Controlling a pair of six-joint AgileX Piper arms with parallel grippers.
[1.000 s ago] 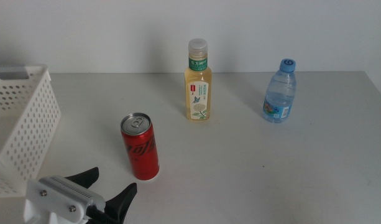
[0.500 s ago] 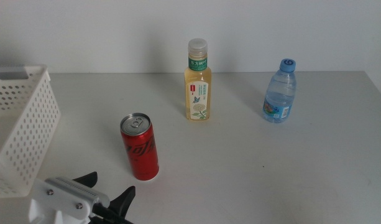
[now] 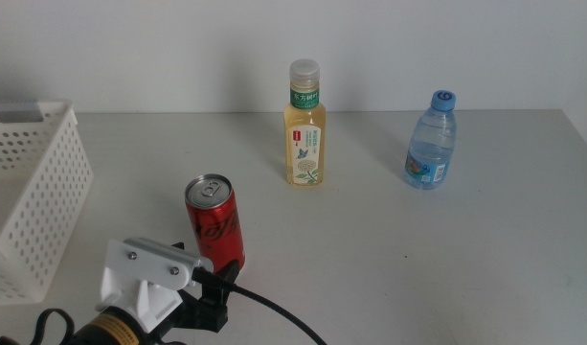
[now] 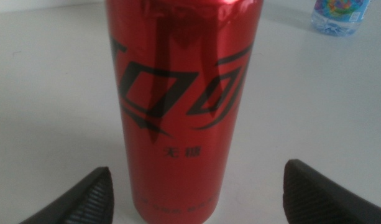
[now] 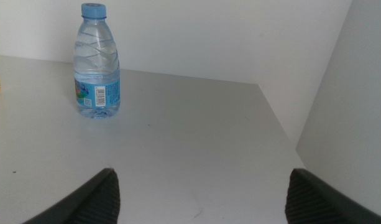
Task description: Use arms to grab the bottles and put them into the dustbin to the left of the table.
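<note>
Middle view, change: the left gripper [image 3: 212, 287] has moved up from the bottom edge to the foot of the red can [image 3: 214, 228]; a second ago it sat lower and further left, short of the can.
Middle view, can: upright on the table [image 3: 389, 259], near the basket [image 3: 34, 192], which stands at the table's left side with nothing visible in it.
Middle view, other bottles: the tea bottle [image 3: 305, 125] and the water bottle [image 3: 432, 141] stand upright further back, well apart from each other and from the can.
Left wrist view, can: the red can [image 4: 181, 106] fills the middle of the picture, set between the two dark jaws.
Left wrist view, hand: the left gripper [image 4: 196, 186] is spread wide, with a gap on each side of the can, so not yet clamped.
Right wrist view, hand: the right gripper [image 5: 199, 190] waits with its jaws apart and empty, facing the water bottle [image 5: 97, 62].
Meaning for the task: the approach is still under way; closing on the can seems the step after that, and all three containers are still out of the basket.
</note>
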